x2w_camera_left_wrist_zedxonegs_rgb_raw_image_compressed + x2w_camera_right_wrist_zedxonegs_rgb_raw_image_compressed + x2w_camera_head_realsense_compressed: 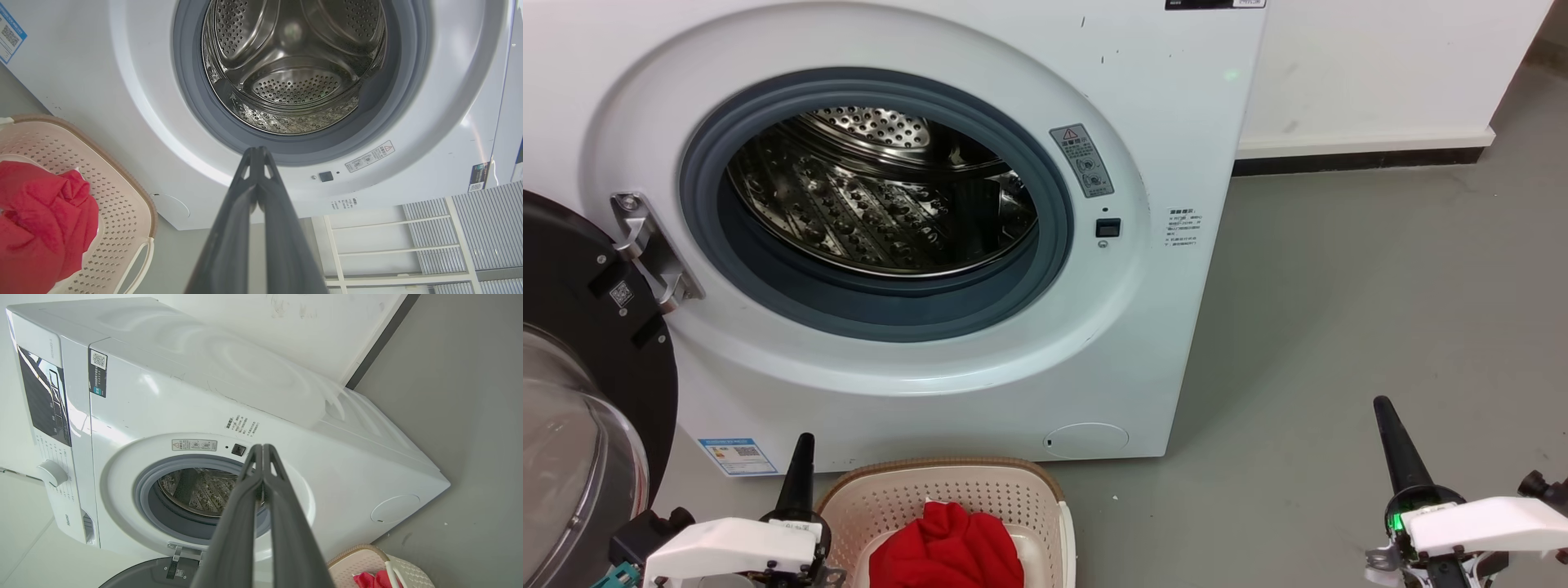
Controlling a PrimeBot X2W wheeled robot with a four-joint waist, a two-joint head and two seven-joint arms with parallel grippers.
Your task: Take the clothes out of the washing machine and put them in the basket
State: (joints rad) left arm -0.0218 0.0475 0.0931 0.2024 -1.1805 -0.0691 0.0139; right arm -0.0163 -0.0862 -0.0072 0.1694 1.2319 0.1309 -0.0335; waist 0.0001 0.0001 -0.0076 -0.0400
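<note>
1. I saw my left hand (pixel 804 447) clenched empty at seven o'clock, right hand (pixel 1383 408) likewise at four.
2. Red clothes (pixel 946 549) lay in the basket (pixel 882 500) at six, below the open washing machine (pixel 1176 122).

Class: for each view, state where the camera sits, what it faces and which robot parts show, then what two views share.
Head view: on the head, facing down at the washing machine, drum and basket; left claw and right claw show low.
Left wrist view: along the shut left claw into the drum.
Right wrist view: along the shut right claw at the machine's tilted front.
Shared: both wrist views show red clothes in the basket.
</note>
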